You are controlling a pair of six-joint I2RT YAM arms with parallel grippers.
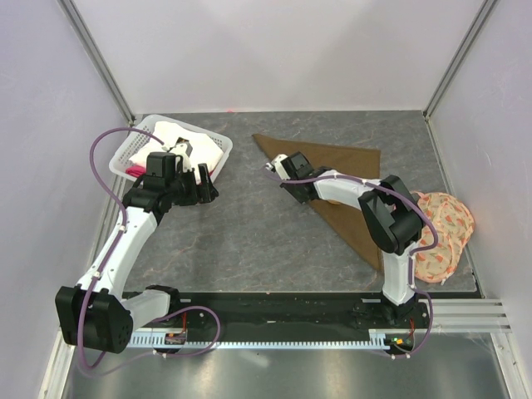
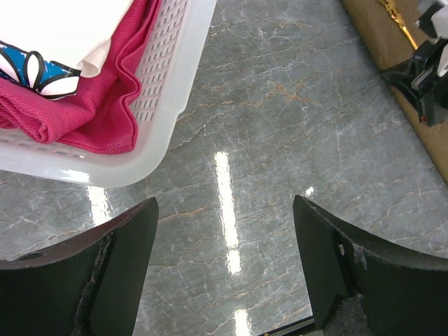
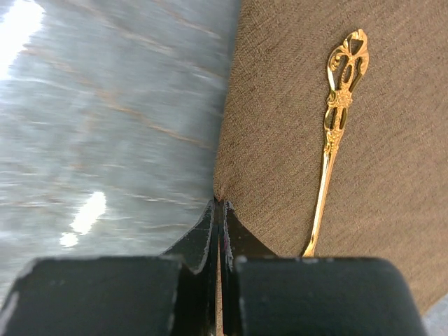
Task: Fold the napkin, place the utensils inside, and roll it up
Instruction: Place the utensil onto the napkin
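The olive-brown napkin [image 1: 337,158] lies folded into a triangle on the grey table, right of centre. It also shows in the right wrist view [image 3: 280,105] and at the top right of the left wrist view [image 2: 367,31]. The gold spoon [image 3: 334,119] lies on the napkin near its left edge, its bowl hidden behind my fingers; its handle also shows in the left wrist view [image 2: 396,19]. My right gripper [image 1: 275,167] [image 3: 218,204] is shut on the napkin's left edge. My left gripper [image 1: 208,179] [image 2: 225,204] is open and empty over bare table beside the basket.
A white plastic basket [image 1: 137,138] [image 2: 164,91] at the back left holds a white cloth [image 1: 179,135] and a pink cloth [image 2: 98,105]. A peach floral round fabric piece [image 1: 445,229] lies at the right edge. White walls enclose the table.
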